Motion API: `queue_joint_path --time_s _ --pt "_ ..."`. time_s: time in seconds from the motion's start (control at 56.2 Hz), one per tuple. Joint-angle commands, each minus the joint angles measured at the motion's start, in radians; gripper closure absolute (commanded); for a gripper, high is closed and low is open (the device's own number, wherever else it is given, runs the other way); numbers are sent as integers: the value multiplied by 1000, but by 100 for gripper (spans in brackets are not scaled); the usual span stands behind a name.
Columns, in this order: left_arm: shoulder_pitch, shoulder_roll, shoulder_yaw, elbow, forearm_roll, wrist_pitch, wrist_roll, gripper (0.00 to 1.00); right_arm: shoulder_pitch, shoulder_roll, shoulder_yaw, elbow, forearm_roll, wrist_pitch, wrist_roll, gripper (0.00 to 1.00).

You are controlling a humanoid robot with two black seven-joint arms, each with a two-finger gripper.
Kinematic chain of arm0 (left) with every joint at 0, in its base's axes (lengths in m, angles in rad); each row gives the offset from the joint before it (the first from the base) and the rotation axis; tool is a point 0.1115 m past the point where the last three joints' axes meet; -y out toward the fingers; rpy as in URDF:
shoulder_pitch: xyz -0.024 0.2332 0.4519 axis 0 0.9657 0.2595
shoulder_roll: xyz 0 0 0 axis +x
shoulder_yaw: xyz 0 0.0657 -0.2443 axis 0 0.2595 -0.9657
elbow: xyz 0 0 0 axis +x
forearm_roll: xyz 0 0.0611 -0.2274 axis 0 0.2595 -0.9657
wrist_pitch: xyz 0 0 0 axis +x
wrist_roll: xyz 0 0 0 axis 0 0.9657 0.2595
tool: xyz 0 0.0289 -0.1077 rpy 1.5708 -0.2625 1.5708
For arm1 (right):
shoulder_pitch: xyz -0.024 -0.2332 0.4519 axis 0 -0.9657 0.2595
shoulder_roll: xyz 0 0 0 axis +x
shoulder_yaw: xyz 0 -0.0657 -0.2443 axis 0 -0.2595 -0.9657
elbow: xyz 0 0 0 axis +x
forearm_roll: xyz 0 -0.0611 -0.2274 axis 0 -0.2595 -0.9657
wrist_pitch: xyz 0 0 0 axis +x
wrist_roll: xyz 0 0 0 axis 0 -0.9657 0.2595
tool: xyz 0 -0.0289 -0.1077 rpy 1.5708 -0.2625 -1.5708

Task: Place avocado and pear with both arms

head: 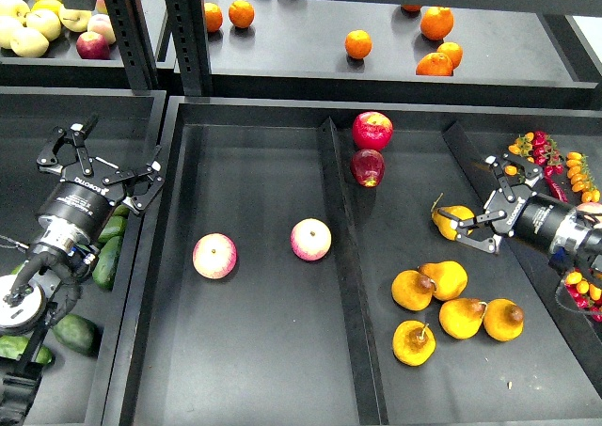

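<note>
Right tool [467, 228] lets go of a pear [454, 221] in the tray [451, 388] of pears.

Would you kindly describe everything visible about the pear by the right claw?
The pear is yellow with a smooth, slightly glossy skin and a thin dark stem that sticks out to its upper left. It lies in the right-hand compartment of the black tray, above the cluster of five other yellow-orange pears and apart from them. The right claw comes in from the right with one open finger in front of the fruit, hiding part of it. The pear rests on the tray floor.
</note>
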Motion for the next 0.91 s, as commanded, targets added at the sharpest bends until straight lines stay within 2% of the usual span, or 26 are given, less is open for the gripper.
queue_joint_path --time_s 0.0,0.125,0.285,0.391,0.552,0.623,0.729,0.747,0.765,0.89 --pt "23 0 0 -27 0 1 1 0 -24 78 87 -7 -25 0 0 0" --pt "47 0 0 -85 2 2 1 0 -23 147 110 -10 -72 0 0 0" --pt "72 0 0 -92 0 2 1 0 -29 244 161 19 -124 0 0 0" --pt "80 0 3 -92 0 1 -1 0 -46 308 225 34 -131 0 51 0" --pt "80 0 3 -92 0 2 -1 0 -47 382 290 22 -135 0 79 0" --pt "80 0 3 -92 0 2 -1 0 -47 419 314 21 -134 0 130 0" --pt "81 0 3 -92 2 2 -1 0 -43 465 369 18 -134 0 240 0" --pt "80 0 3 -92 0 4 -1 0 -41 465 378 16 -135 0 263 0" --pt "81 0 3 -92 0 5 1 0 -38 465 403 13 -135 0 309 0" --pt "81 0 3 -92 0 7 1 0 -38 465 464 10 -138 0 337 0"
